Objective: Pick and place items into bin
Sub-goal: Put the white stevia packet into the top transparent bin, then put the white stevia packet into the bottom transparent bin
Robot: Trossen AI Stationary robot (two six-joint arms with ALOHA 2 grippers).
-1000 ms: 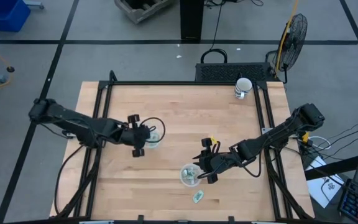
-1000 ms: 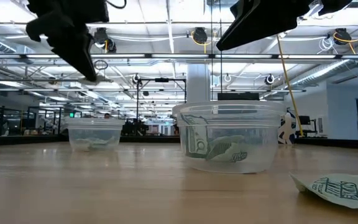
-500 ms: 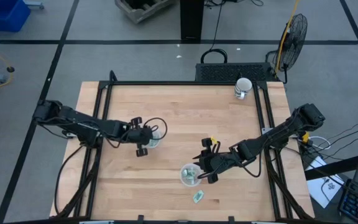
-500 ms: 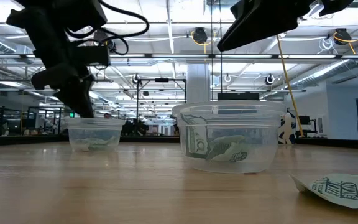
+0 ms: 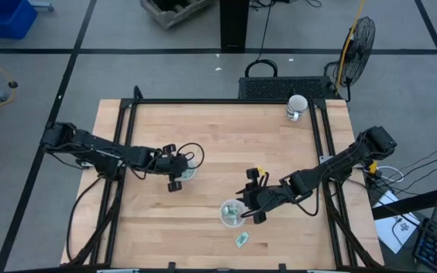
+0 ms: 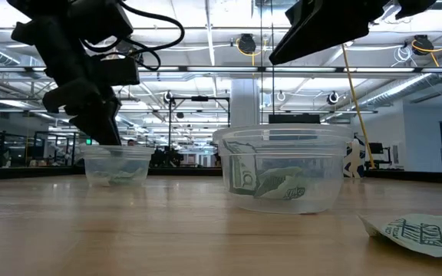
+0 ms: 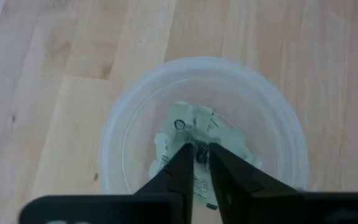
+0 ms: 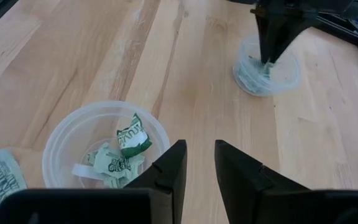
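the left gripper (image 7: 196,163) is reaching down into the far clear round plastic cup (image 5: 189,166), which is standing on the light wooden table (image 5: 226,136), well apart from the white mug (image 5: 296,107) at the table's far edge. its two dark fingers are almost together, with only a thin gap, and the light-green wrapped packets (image 7: 194,146) in this cup are lying just under the tips; i cannot tell if a packet is pinched.

the right gripper (image 8: 197,163) is waiting with its fingers a little apart beside the second clear round cup (image 5: 231,213), farther from the mug, which is holding more crumpled packets (image 8: 118,154). one loose green packet (image 5: 241,240) is lying on the wood just beside that second cup.

i think the risk is that the light cup is tipping or sliding if the fingers are pushing on its wall or lifting with a packet stuck. the loose packet is also easy to miss.
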